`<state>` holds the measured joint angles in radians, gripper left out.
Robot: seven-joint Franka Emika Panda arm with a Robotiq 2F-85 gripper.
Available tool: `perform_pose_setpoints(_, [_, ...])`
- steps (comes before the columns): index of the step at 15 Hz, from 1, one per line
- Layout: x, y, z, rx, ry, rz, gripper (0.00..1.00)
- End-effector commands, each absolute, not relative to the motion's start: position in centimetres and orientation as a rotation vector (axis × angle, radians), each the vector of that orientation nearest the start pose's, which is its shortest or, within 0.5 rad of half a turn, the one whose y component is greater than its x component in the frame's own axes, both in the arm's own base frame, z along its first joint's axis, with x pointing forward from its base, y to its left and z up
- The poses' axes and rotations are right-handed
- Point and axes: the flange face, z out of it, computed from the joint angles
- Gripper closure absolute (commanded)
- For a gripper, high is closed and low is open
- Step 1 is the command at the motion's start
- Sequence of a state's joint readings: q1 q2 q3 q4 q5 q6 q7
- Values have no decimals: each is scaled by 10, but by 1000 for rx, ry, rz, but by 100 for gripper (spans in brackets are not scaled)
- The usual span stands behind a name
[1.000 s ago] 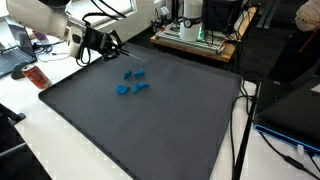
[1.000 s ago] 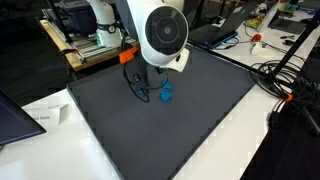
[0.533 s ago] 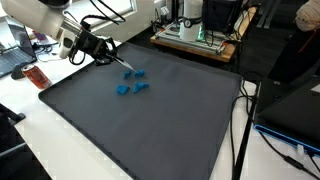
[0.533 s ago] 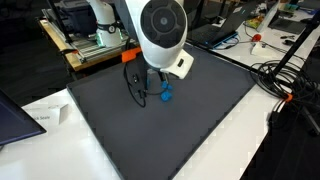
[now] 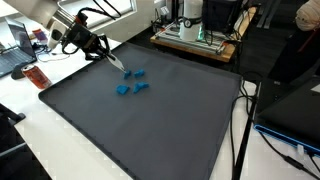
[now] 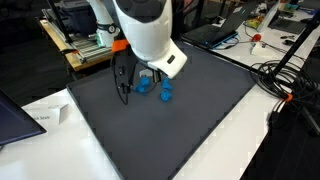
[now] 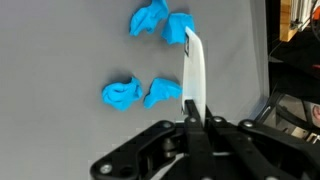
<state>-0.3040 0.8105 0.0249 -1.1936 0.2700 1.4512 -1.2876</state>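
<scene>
Several crumpled blue pieces (image 7: 122,95) lie on a dark grey mat (image 5: 150,130); both exterior views show them, near the mat's far part (image 5: 137,74) (image 6: 165,93). My gripper (image 7: 195,118) is shut on a flat white strip (image 7: 194,70). In the wrist view the strip runs out from the jaws, and its tip reaches the upper right blue piece (image 7: 181,27). In an exterior view the gripper (image 5: 95,45) hangs over the mat's far left corner, with the strip (image 5: 113,58) slanting down toward the blue pieces. The arm hides part of the pile (image 6: 143,84).
A red object (image 5: 36,77) lies on the white table beside the mat's left edge. Lab gear (image 5: 195,33) stands behind the mat, and cables (image 5: 240,110) run along its right edge. A laptop (image 6: 15,115) and a paper (image 6: 48,114) lie off the mat.
The arm has moved a short way at the same height, carrying the white strip. That uncovers more of the blue pieces in an exterior view. The blue pieces have not moved.
</scene>
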Motion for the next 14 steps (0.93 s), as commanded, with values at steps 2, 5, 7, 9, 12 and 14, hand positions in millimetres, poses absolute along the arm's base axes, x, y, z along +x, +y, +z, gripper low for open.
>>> perform_pose_setpoints(2, [654, -185, 309, -2425, -969, 130, 99])
perform_pose_setpoints(5, [651, -193, 323, -2571, -837, 46, 99])
perform_pose_setpoints(7, [642, -194, 330, -2676, -756, 20, 99])
perform_pose_setpoints(9, [628, -192, 337, -2754, -705, 8, 99])
perform_pose_setpoints(12, [597, -181, 348, -2796, -694, 59, 99])
perform_pose_setpoints(14, [573, -170, 358, -2800, -702, 97, 99])
